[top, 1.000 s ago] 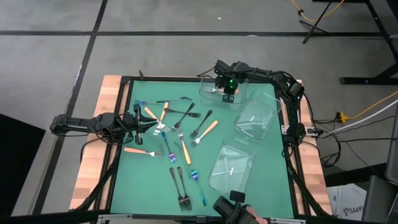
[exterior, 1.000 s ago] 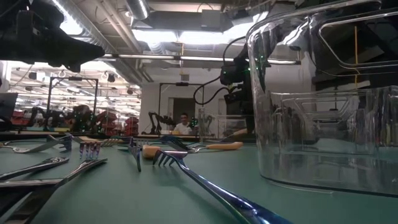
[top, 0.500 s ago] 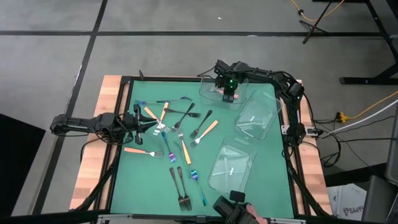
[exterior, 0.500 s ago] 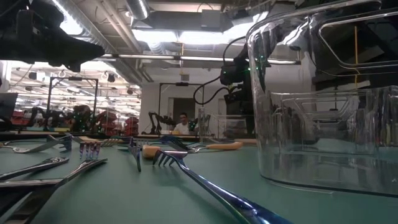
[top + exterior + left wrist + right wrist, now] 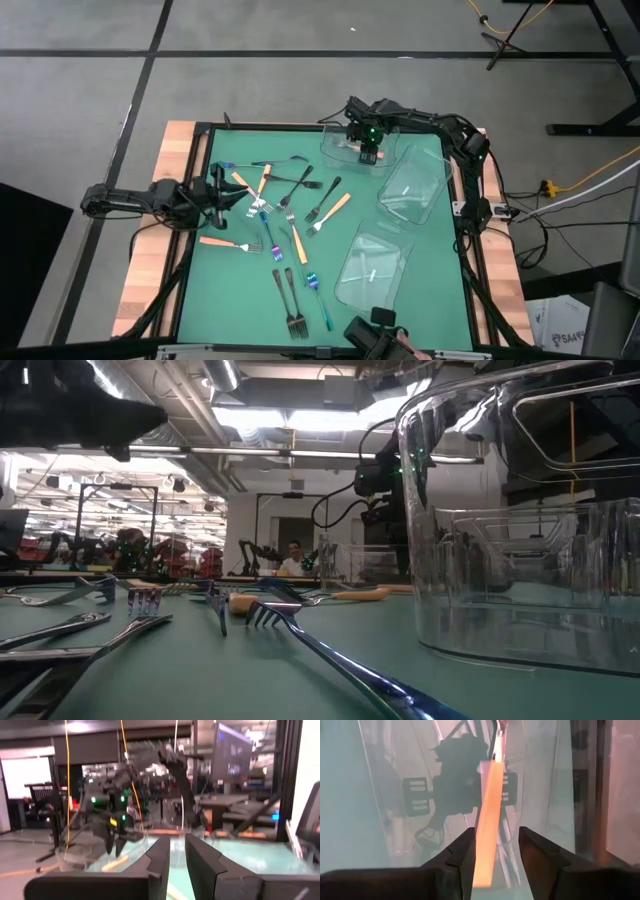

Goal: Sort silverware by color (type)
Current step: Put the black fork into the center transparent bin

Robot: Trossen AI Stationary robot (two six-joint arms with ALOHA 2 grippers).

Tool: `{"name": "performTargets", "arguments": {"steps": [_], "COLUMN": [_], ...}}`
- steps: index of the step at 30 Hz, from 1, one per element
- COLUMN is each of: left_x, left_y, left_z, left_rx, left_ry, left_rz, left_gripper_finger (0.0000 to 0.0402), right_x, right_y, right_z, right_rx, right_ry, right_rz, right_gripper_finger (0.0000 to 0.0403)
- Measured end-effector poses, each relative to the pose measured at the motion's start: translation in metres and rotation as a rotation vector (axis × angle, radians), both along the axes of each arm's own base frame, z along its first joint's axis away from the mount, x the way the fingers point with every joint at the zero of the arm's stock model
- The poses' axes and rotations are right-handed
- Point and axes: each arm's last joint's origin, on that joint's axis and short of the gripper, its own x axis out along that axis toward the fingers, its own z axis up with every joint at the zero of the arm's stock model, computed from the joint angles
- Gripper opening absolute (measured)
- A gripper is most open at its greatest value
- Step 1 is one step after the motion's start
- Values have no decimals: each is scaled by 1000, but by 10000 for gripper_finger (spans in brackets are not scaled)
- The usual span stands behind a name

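The right gripper (image 5: 368, 152) hangs over the clear plastic tray (image 5: 345, 141) at about 1 o'clock on the green mat (image 5: 240, 290). In the right wrist view its two dark fingers (image 5: 461, 851) stand apart, and an orange-handled fork (image 5: 487, 820) lies lengthwise in the gap between them, over the tray floor. Neither finger visibly presses the handle, so the jaws are open rather than clamped on it.

The left gripper (image 5: 228, 197) sits at about 9 o'clock on the mat, at the edge of the fork pile. In the left wrist view its fingers (image 5: 159, 860) stand a narrow gap apart with nothing seen between them; whether that counts as open or closed I cannot tell.

The rest of the silverware is scattered from the mat's centre toward 9 o'clock: orange-handled forks (image 5: 330, 212), dark metal forks (image 5: 291, 305) near 6 o'clock, and an iridescent blue fork (image 5: 318, 297) beside them. Two more clear trays lie along the mat's 3 o'clock side, one (image 5: 415, 186) higher and one (image 5: 372, 268) toward 5 o'clock.

In the low view, a person (image 5: 294, 559) shows far off in the room behind the table.
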Motion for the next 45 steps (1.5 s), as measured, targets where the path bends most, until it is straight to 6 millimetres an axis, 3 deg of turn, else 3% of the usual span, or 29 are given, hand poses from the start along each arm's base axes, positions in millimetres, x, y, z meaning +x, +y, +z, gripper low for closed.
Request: {"name": "performTargets", "arguments": {"steps": [10, 15, 23, 29, 35, 41, 45], "left_x": [-4, -4, 7, 25, 49, 79, 101], "left_y": [0, 0, 0, 3, 15, 38, 59], "left_z": [16, 26, 49, 72, 94, 108, 109], "left_rx": [-10, -10, -13, 9, -42, -172, -199], "left_ry": [-174, -265, -219, -140, -69, 64, 171], "left_rz": [-7, -21, 2, 146, 249, 286, 309], "left_gripper_finger": [53, 53, 53, 63, 111, 158, 166], "right_x": [-13, -22, -44, -63, -80, -87, -88], "right_y": [36, 70, 131, 164, 185, 198, 206], "right_z": [78, 120, 168, 189, 200, 201, 198], "right_rx": [-87, -134, -160, -137, -108, -72, -50], "right_ry": [-143, -239, -338, -386, -407, -373, -344], "right_rz": [38, 76, 155, 176, 174, 176, 184], "right_gripper_finger": [136, 136, 136, 136, 136, 136, 136]}}
